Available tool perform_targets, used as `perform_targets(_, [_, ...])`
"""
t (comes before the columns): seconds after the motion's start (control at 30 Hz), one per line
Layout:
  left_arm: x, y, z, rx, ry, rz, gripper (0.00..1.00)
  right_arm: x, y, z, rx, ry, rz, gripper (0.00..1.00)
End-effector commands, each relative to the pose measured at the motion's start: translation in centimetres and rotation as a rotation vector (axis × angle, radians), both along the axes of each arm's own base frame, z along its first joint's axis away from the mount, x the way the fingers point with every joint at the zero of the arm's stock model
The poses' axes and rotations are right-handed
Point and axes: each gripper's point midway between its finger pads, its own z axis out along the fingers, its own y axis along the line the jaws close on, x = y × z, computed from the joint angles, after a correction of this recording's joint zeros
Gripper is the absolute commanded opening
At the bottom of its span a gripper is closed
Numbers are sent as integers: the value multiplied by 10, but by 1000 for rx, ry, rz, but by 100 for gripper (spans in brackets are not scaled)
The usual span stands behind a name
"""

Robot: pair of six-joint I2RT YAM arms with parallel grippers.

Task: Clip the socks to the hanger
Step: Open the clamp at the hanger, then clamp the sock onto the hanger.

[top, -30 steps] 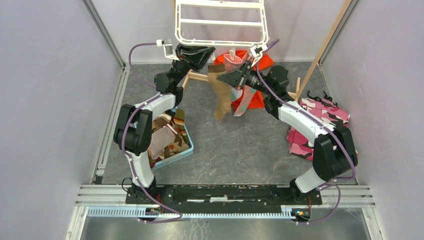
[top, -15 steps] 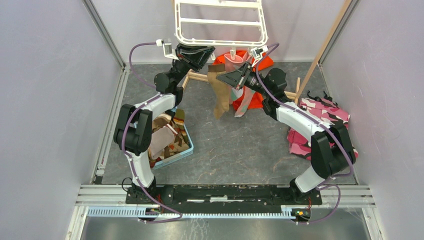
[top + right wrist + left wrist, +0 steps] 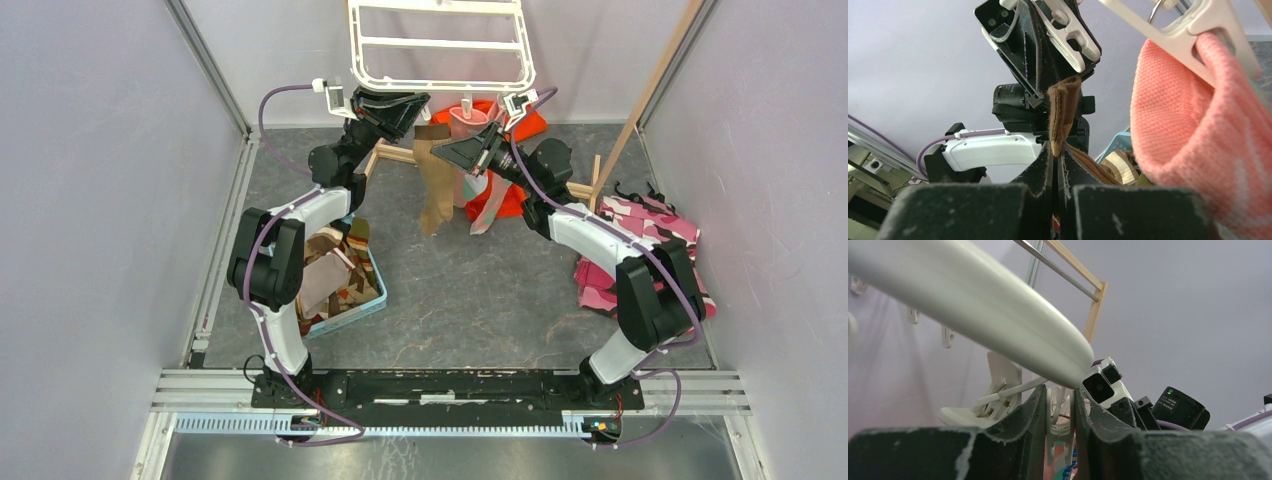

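Observation:
The white hanger (image 3: 440,45) hangs at the back. My left gripper (image 3: 415,108) is raised under its near edge and shut on a dangling white clip (image 3: 1060,415), squeezing it between both fingers. My right gripper (image 3: 442,152) is shut on the cuff of a plain brown sock (image 3: 435,195), which dangles below it. In the right wrist view the brown sock's (image 3: 1062,115) top edge sits right at the lower end of the clip (image 3: 1073,35) held by the left gripper (image 3: 1033,60). A pink sock (image 3: 1193,130) with teal patches hangs from a neighbouring clip (image 3: 1198,30).
A blue basket (image 3: 378,290) of assorted socks sits by the left arm. An orange garment (image 3: 512,195) lies behind the hanging socks. Pink camouflage cloth (image 3: 650,245) lies at the right. A wooden stand (image 3: 640,110) leans at the back right, and pale walls enclose the cell.
My right gripper has turned slightly with the brown sock, barely moving from its place. The left gripper has stayed put.

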Motion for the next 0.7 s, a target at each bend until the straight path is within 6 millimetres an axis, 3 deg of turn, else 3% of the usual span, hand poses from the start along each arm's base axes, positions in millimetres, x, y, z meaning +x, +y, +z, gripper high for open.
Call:
perform_targets(0.0, [-53, 16, 55, -110, -244, -33, 12, -6, 0, 32, 77, -68, 33, 0])
perform_targets(0.27, [-56, 16, 57, -110, -243, -46, 12, 7, -8, 25, 78, -40, -6, 0])
perform_targets(0.67, [-57, 15, 55, -105, -238, -57, 12, 17, -18, 42, 111, -89, -17, 0])
